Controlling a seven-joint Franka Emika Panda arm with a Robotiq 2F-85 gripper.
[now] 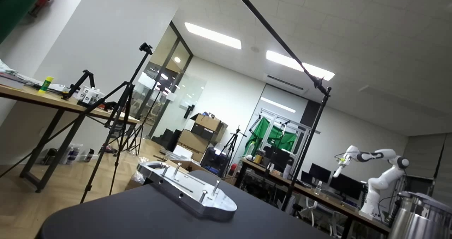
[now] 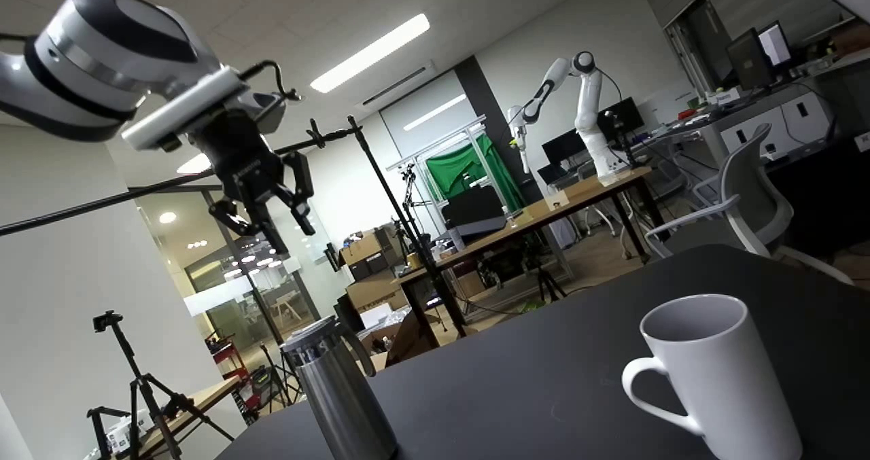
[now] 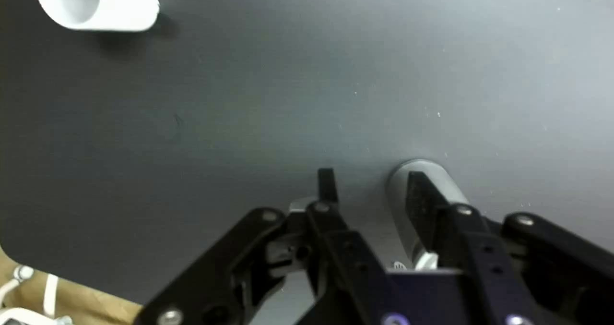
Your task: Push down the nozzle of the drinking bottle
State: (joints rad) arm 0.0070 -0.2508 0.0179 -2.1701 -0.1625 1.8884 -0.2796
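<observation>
- Misalignment looks the chief risk: the gripper (image 2: 294, 239) hangs above the steel thermal jug (image 2: 350, 402), and an off-centre descent could miss the nozzle or topple the jug.
- Spread fingers (image 3: 328, 186) might straddle the lid (image 2: 309, 332) or snag the handle (image 2: 361, 351) rather than press; bringing them together first would probably help.
- Sideways force could slide the jug along the desk (image 2: 516, 392), where it stands on its base (presumably the task's bottle, though I cannot pick out a nozzle), well apart from the white mug (image 2: 731, 385).
- Gripper fingers stand parted with a clear gap, whether to full width I cannot tell; nothing is held, and air shows below the tips in an exterior view, so nothing is touched.
</observation>
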